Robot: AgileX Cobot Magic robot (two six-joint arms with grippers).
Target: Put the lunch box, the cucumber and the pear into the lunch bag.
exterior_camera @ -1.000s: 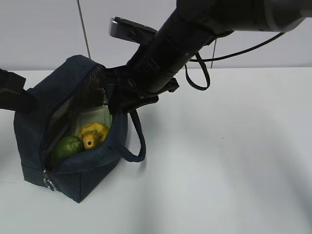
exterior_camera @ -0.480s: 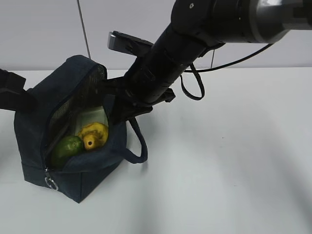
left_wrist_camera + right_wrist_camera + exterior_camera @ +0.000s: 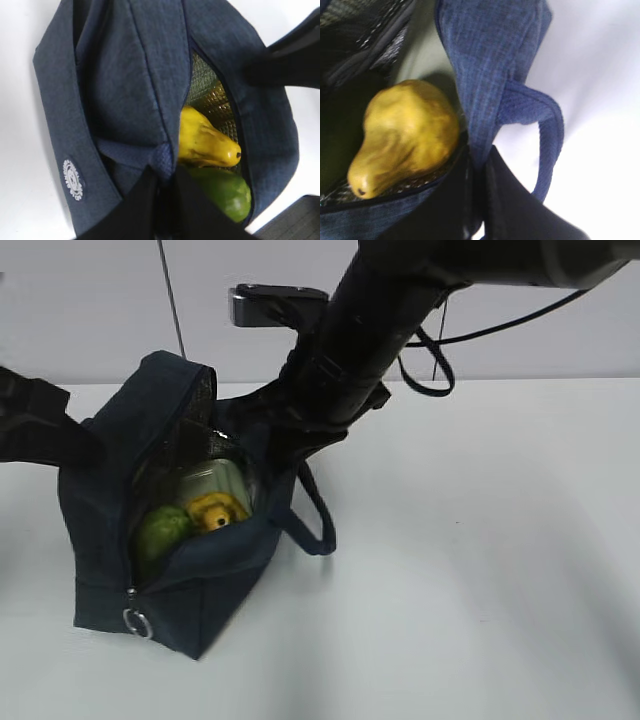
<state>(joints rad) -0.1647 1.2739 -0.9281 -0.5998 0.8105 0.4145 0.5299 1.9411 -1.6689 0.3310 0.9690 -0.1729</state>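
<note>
The navy lunch bag (image 3: 200, 590) stands open at the left of the table. Inside lie the sage-lidded lunch box (image 3: 213, 478), the yellow pear (image 3: 218, 512) and the green cucumber (image 3: 162, 530). My right gripper (image 3: 287, 453) reaches down from the upper right and is shut on the bag's right wall beside the strap handle (image 3: 318, 525); the right wrist view shows the fabric pinched at the gripper (image 3: 480, 167), with the pear (image 3: 405, 132) just inside. My left gripper (image 3: 165, 175) is shut on the bag's (image 3: 120, 75) opposite edge, next to the pear (image 3: 205, 140) and cucumber (image 3: 225, 192).
The silver ring pull (image 3: 137, 623) hangs at the bag's near corner. White table (image 3: 480, 570) stretches to the right of the bag. A grey wall stands behind. The right arm's cable (image 3: 425, 370) loops above the table.
The right gripper's jaws have closed on the bag's right wall. The bag, held on both sides, has shifted to the right, and the left arm has followed it.
</note>
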